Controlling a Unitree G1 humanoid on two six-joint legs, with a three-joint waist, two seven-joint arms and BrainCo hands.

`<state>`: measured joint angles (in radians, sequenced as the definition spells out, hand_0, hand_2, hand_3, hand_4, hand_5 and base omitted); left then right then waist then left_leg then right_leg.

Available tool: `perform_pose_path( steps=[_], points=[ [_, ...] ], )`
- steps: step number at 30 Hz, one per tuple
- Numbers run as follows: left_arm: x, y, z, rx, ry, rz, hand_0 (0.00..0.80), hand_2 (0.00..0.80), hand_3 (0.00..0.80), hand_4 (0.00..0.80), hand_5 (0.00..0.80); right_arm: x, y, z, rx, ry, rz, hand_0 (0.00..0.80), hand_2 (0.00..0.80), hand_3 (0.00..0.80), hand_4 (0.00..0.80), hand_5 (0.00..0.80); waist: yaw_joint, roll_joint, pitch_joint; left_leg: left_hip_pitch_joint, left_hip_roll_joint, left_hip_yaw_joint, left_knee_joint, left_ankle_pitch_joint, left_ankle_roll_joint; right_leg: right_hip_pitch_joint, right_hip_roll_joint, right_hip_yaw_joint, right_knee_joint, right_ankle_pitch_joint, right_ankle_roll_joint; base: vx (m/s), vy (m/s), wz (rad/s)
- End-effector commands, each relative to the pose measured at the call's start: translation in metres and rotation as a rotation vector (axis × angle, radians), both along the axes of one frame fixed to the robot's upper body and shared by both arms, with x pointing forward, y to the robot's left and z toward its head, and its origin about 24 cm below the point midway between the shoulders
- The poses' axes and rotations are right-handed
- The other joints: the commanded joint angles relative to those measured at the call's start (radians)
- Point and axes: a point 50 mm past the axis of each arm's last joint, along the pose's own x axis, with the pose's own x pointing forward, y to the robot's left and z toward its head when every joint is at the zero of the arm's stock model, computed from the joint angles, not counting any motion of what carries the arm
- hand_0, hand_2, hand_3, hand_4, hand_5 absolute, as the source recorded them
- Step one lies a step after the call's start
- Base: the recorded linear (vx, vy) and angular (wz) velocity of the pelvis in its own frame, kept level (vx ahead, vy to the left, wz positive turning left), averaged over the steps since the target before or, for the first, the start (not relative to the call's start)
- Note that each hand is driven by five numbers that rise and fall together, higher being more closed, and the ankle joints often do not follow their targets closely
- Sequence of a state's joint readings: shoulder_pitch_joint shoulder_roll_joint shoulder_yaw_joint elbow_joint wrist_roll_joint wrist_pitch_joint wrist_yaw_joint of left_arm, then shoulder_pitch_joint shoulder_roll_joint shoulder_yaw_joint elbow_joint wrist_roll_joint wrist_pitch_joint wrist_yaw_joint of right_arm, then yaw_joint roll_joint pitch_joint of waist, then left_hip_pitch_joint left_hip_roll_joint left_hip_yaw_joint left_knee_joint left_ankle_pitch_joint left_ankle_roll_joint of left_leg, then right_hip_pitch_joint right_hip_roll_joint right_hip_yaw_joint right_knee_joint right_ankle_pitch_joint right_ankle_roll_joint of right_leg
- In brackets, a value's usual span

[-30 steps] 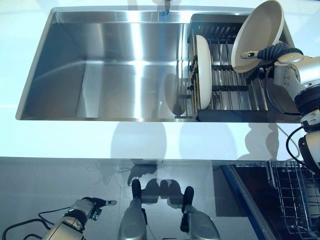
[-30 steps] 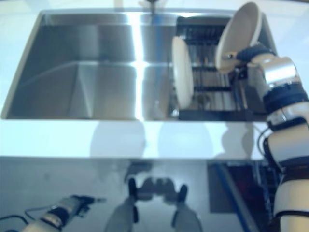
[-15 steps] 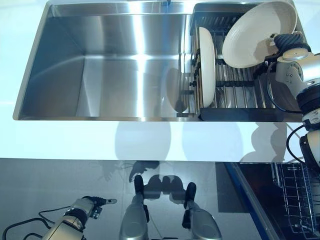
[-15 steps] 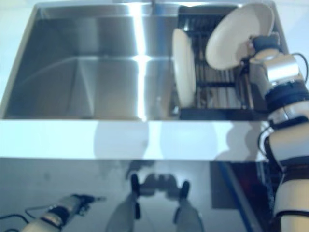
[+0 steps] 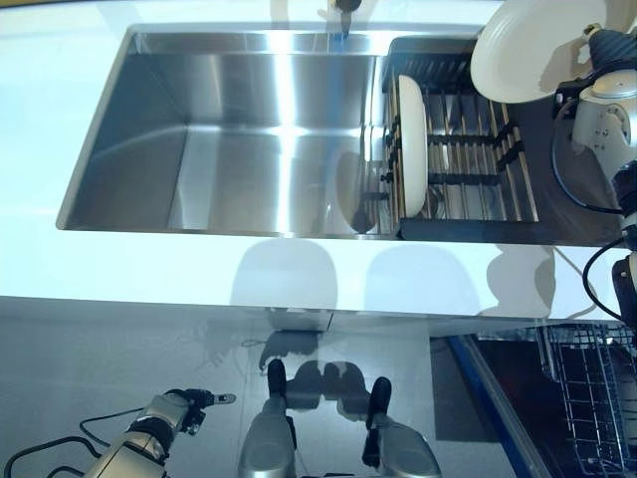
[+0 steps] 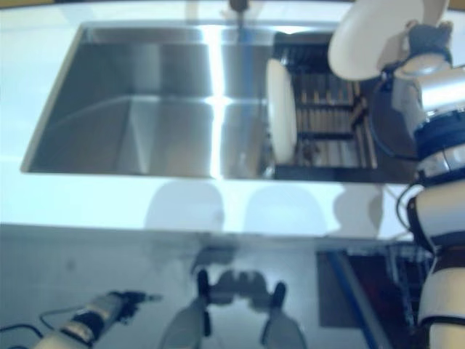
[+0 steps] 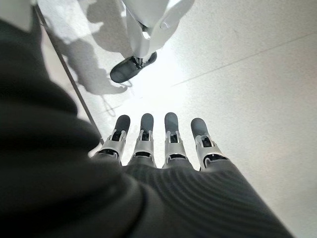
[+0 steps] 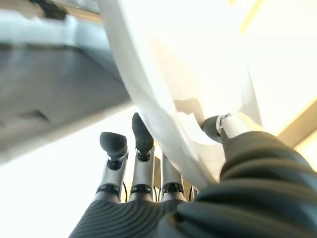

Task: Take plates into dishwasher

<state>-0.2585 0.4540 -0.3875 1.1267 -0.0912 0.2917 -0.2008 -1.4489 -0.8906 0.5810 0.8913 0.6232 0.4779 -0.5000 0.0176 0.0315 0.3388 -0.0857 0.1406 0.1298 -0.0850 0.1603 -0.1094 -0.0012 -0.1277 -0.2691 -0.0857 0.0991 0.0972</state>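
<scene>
one plate point(image 5: 530, 50) pinched in my right hand point(image 5: 605, 52) above the rack point(image 5: 468, 149), another plate point(image 5: 410, 144) standing there in the sink point(image 5: 239, 129); left hand point(image 7: 163, 144) relaxed, holding nothing.

Right hand point(image 8: 148, 163) raised, apparently pinching with thumb; left hand point(image 7: 163, 144) low, fingers straight.

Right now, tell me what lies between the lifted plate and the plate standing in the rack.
Only bare rack slots separate the lifted plate, pinched by the right hand, from the standing plate; left eye view.
</scene>
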Motion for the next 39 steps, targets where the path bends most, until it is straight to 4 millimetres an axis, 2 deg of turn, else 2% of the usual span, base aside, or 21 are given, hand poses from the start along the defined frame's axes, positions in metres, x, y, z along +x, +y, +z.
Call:
perform_pose_path(
  steps=[1, 10, 16, 23, 31, 39],
  points=[
    [-0.022, 0.021, -0.002, 0.086, 0.09, -0.065, 0.0, 0.0, 0.0, 0.0, 0.0, -0.019, -0.009, 0.05, -0.179, -0.122, -0.053, 0.8, 0.8, 0.8, 0.8, 0.8, 0.031, -0.076, -0.142, 0.061, 0.025, 0.032, -0.002, -0.074, -0.044, -0.005, -0.059, 0.034, -0.002, -0.01, 0.07, 0.018, -0.043, -0.03],
    [-0.042, 0.021, -0.01, 0.067, 0.129, -0.093, 0.0, 0.0, 0.0, 0.0, 0.0, -0.034, -0.025, 0.066, -0.396, -0.027, -0.048, 0.8, 0.8, 0.8, 0.8, 0.8, 0.006, -0.101, -0.259, 0.129, 0.046, 0.071, -0.002, -0.095, -0.049, 0.044, -0.048, 0.051, -0.002, -0.031, 0.073, 0.017, -0.032, -0.08],
    [-0.054, 0.024, -0.013, 0.068, 0.143, -0.107, 0.0, 0.0, 0.0, 0.0, 0.0, -0.043, -0.036, 0.067, -0.541, 0.057, -0.064, 0.8, 0.8, 0.8, 0.8, 0.8, -0.021, -0.108, -0.303, 0.172, 0.053, 0.1, -0.002, -0.107, -0.046, 0.061, -0.041, 0.075, -0.002, -0.033, 0.074, 0.012, -0.013, -0.2],
    [-0.053, 0.028, -0.011, 0.053, 0.112, -0.121, 0.0, 0.0, 0.0, 0.0, 0.0, -0.059, -0.059, 0.058, -0.64, 0.146, -0.102, 0.8, 0.8, 0.8, 0.8, 0.8, -0.073, -0.107, -0.32, 0.214, 0.059, 0.14, -0.002, -0.123, -0.041, 0.064, -0.028, 0.13, -0.002, -0.032, 0.075, -0.005, -0.015, -0.2],
    [-0.051, 0.023, -0.011, 0.009, 0.077, -0.15, 0.0, 0.0, 0.0, 0.0, 0.0, -0.085, -0.09, 0.048, -0.733, 0.243, -0.14, 0.8, 0.8, 0.8, 0.8, 0.8, -0.136, -0.105, -0.323, 0.247, 0.062, 0.176, -0.002, -0.137, -0.036, 0.054, -0.013, 0.196, -0.002, -0.024, 0.076, 0.015, 0.0, -0.21],
    [-0.051, 0.023, -0.011, -0.005, 0.05, -0.138, 0.0, 0.0, 0.0, 0.0, 0.0, -0.11, -0.116, 0.024, -0.751, 0.322, -0.135, 0.8, 0.8, 0.8, 0.8, 0.8, -0.209, -0.101, -0.319, 0.262, 0.068, 0.219, -0.002, -0.148, -0.034, 0.026, 0.001, 0.256, -0.002, -0.011, 0.078, 0.001, 0.0, -0.19]
  ],
)
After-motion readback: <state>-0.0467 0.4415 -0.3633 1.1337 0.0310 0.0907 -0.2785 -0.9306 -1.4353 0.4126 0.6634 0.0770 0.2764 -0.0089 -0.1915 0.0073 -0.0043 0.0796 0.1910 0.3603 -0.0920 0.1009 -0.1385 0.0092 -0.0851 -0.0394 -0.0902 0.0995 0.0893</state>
